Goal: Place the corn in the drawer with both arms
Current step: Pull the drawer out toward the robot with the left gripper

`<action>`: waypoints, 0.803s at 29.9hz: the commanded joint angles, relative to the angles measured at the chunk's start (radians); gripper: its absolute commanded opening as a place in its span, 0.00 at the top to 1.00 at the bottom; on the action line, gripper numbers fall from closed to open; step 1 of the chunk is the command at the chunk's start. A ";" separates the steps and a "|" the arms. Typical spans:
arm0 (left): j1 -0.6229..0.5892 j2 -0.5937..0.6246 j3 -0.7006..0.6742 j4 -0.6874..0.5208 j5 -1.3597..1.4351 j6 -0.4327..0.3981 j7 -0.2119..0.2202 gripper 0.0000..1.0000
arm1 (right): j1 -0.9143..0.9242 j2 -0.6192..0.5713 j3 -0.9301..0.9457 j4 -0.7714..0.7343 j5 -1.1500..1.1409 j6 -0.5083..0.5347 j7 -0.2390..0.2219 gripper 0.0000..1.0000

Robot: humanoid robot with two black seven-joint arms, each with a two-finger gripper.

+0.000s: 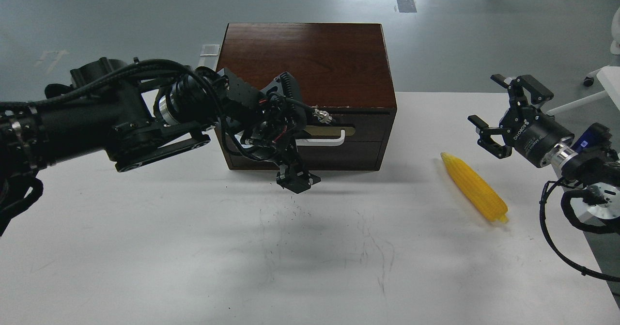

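The yellow corn (474, 187) lies on the white table at the right, tip pointing back-left. The dark brown drawer (361, 127) with its white bar handle (332, 138) sits closed in the front of the reddish-brown box (305, 61). My left gripper (290, 131) is right in front of the drawer, covering the handle's middle. Its claw fingers are spread, both pointing mostly down above the table. I cannot tell whether it touches the handle. My right gripper (489, 114) is open and empty, above the table just right of the corn's tip.
The white table (310, 257) spreads wide in front of the box, with faint scuff marks in the middle. Its right edge lies near my right arm. Grey floor is behind the box, and a white furniture leg (576, 104) is at the far right.
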 commanded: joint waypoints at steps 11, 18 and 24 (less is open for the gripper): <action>0.001 0.027 0.000 -0.163 -0.015 0.000 0.000 0.01 | 0.000 -0.003 0.000 0.000 0.000 0.000 0.000 0.01; 0.002 0.083 0.000 -0.281 -0.015 0.000 0.000 0.01 | -0.001 -0.003 0.000 0.000 0.000 0.000 0.000 0.01; 0.002 0.134 0.000 -0.367 -0.014 0.000 0.000 0.01 | -0.001 -0.001 0.000 -0.002 0.000 0.000 0.000 0.01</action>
